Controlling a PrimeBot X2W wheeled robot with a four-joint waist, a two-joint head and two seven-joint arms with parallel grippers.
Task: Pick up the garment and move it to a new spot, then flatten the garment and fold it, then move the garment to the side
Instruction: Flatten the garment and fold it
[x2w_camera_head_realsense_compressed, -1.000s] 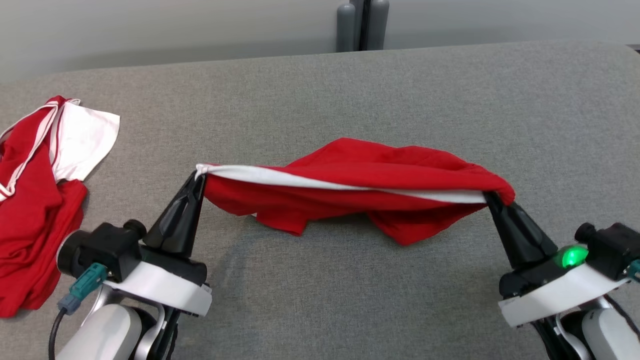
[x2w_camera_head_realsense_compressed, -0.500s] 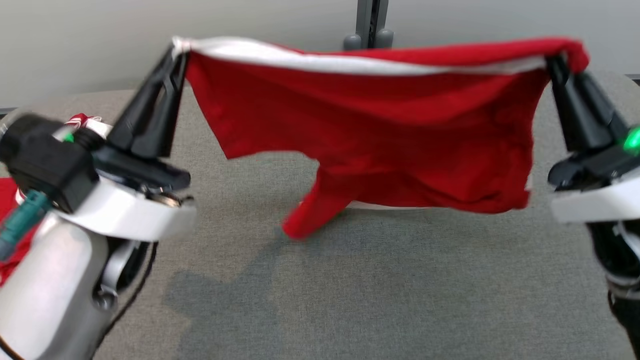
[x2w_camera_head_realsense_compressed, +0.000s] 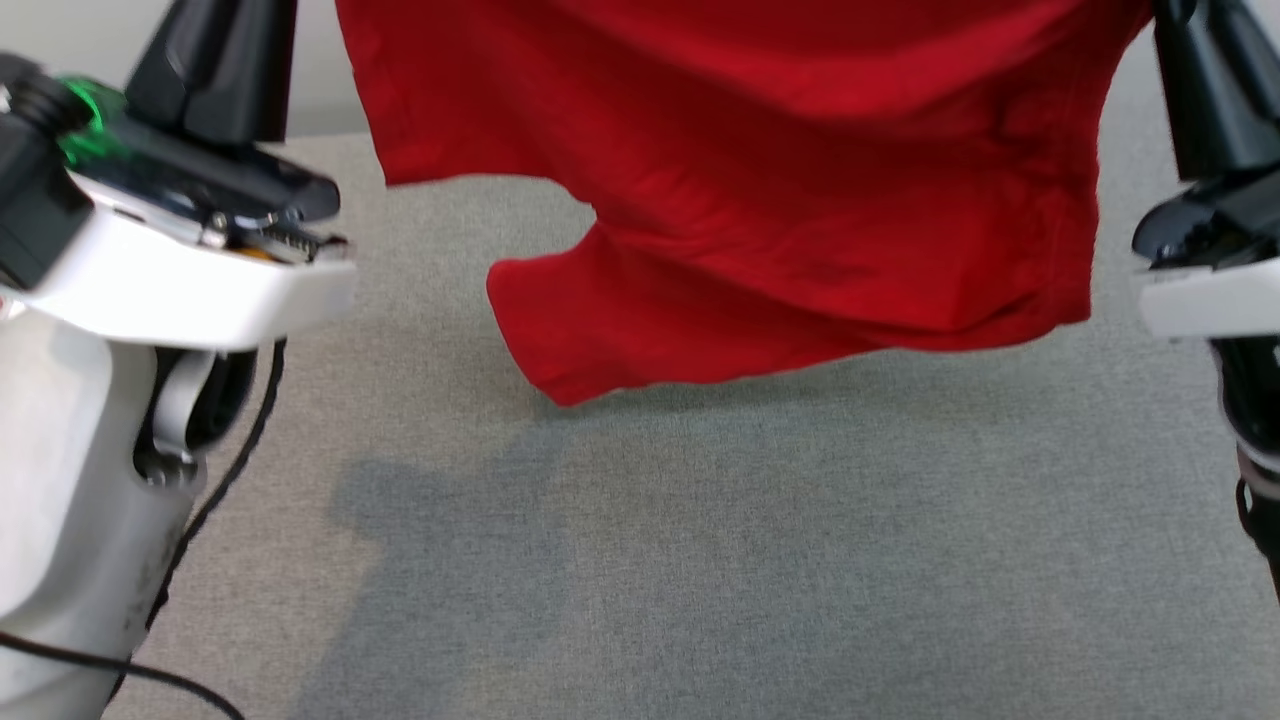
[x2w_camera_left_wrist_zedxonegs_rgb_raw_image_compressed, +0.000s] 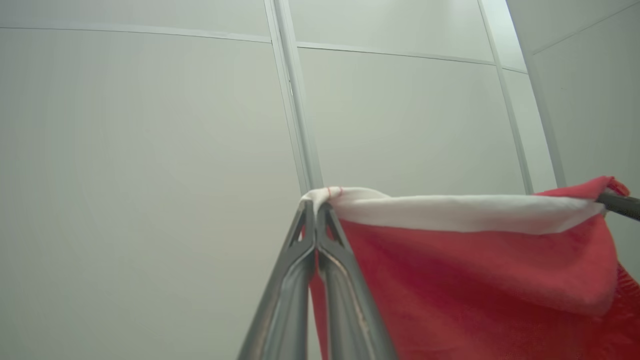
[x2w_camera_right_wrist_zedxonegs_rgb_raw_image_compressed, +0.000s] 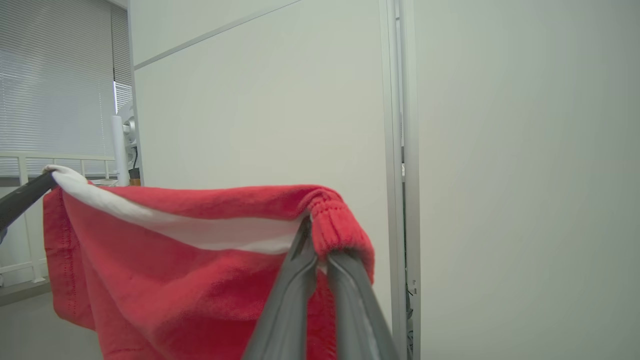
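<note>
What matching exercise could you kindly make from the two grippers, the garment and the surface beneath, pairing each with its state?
Things:
1. left gripper
2. right gripper
3. garment
4. work surface

States:
A. grey, with a shadow on it
B. red, hanging between two grips
C. shut on the white-tipped corner
D. shut on a corner capped by a bunched red fold

Pairs: 1-C, 2-D, 3-B, 4-A

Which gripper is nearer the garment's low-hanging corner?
Left. The left gripper pinches the garment above-left of its hanging corner; the right gripper holds the opposite end, farther across.
</note>
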